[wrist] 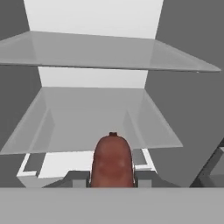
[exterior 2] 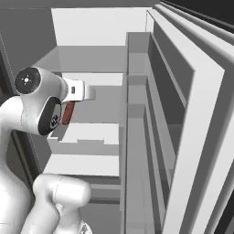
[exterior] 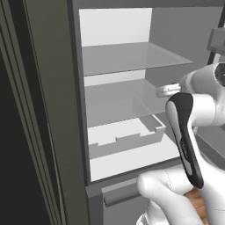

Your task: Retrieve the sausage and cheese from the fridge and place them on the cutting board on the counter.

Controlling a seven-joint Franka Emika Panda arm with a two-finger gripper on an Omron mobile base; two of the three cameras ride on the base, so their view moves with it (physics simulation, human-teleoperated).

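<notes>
The tall grey steel fridge (exterior: 52,110) is standing open, showing its white interior (exterior: 115,26). Two clear glass shelves (wrist: 100,52) are spanning the compartment, one above the other, and both are sitting level. Below them a white drawer tray (exterior: 127,134) with a notched front edge is resting on the white floor of the compartment. In the right base view the inner face of the open door (exterior 2: 183,114), with its stacked grey door bins (exterior 2: 135,128), is running along the right side of the frame.

The two-finger gripper (wrist: 112,177) is reaching in at the height of the lower shelf. Its jaws are clamped on the small reddish-brown sausage with rounded ends (wrist: 112,162), one dark fingertip (wrist: 78,178) pressing on each side. The sausage is pointing away from the hand toward the fridge's back wall, and it is being held in the air above the drawer tray, touching no shelf. In the right base view the sausage (exterior 2: 68,113) is showing beside the white wrist.
</notes>
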